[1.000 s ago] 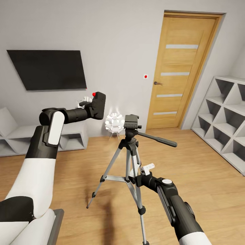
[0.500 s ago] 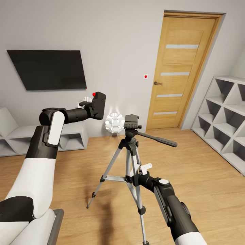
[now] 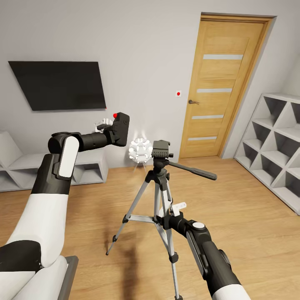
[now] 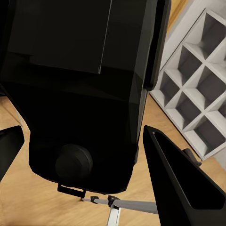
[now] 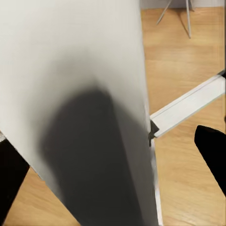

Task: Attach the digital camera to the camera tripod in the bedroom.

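My left gripper point(image 3: 109, 127) clenches the small black boxy digital camera point(image 3: 120, 129), raised left of the silver-legged camera tripod point(image 3: 160, 183), ready for mounting on its black head. My right gripper point(image 3: 170, 214) brackets a tripod leg, presumably steadying it; I cannot tell its grip.

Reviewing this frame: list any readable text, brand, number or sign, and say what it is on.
None: no legible text in any view.
The digital camera, held in the left gripper, shows a red button but no lettering.
The camera tripod, TV and door carry no readable marks.
The small red-dotted wall plate beside the door has no writing.
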Robot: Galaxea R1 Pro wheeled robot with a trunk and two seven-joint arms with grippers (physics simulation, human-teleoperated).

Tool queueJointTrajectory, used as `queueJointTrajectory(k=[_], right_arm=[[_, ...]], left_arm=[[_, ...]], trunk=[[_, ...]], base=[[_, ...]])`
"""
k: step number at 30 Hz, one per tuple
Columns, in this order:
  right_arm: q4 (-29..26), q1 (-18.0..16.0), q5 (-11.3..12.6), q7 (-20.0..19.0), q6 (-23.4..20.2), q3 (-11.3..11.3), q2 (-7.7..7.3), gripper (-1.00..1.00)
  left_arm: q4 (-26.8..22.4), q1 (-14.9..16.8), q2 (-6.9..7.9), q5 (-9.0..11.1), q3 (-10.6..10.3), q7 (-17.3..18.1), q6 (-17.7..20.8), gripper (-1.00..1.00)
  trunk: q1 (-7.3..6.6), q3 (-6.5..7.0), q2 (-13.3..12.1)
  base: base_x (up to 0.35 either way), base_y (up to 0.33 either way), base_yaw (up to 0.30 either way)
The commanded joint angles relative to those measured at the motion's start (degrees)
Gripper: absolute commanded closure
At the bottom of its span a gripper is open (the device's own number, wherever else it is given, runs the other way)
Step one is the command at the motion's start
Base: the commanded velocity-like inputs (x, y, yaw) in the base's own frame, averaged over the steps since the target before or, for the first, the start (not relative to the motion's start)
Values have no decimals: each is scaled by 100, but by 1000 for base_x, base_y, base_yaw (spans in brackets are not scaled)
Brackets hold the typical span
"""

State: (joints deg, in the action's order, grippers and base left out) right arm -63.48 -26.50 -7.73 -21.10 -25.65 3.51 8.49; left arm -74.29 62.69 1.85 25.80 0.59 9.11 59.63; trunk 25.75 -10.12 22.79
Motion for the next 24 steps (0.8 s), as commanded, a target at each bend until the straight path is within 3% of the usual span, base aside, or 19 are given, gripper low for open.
queueJointTrajectory(k=[1,24], right_arm=[[-8,-4,-61,-23,-21,-8,3,100],[-6,-4,-79,132,112,-9,-20,100]], left_arm=[[-4,7,0,-48,8,65,23,100],[-89,6,-4,-77,-2,65,16,100]], trunk=[[3,-12,13],[3,-12,13]], base=[[0,0,0],[0,0,0]])
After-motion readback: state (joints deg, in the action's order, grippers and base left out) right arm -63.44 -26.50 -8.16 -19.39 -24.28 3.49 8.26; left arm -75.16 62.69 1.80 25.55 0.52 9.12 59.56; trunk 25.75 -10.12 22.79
